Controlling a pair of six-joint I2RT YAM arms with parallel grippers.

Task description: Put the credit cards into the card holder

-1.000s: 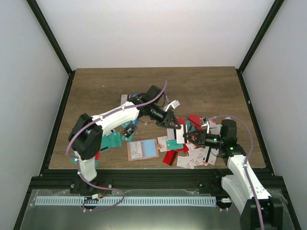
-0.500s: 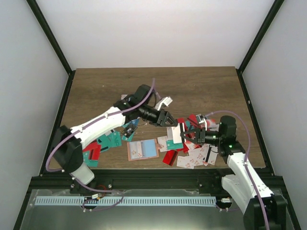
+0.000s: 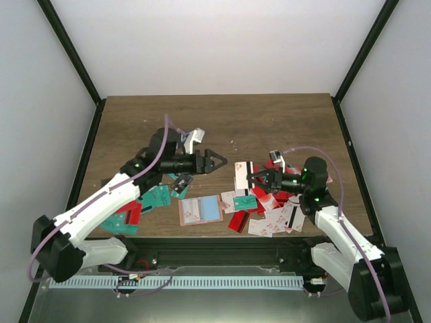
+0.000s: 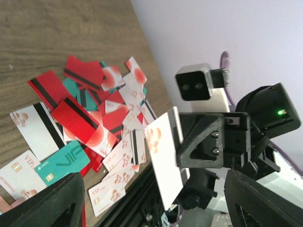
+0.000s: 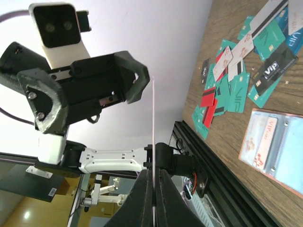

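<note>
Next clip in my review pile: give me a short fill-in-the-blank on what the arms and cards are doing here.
1. The card pinched in the right gripper is mostly ___ in colour.
2. The left gripper hangs above the table with its jaws ___.
3. The salmon-pink card holder lies on the table, held by ___ gripper.
Missing words: white; open; neither.
</note>
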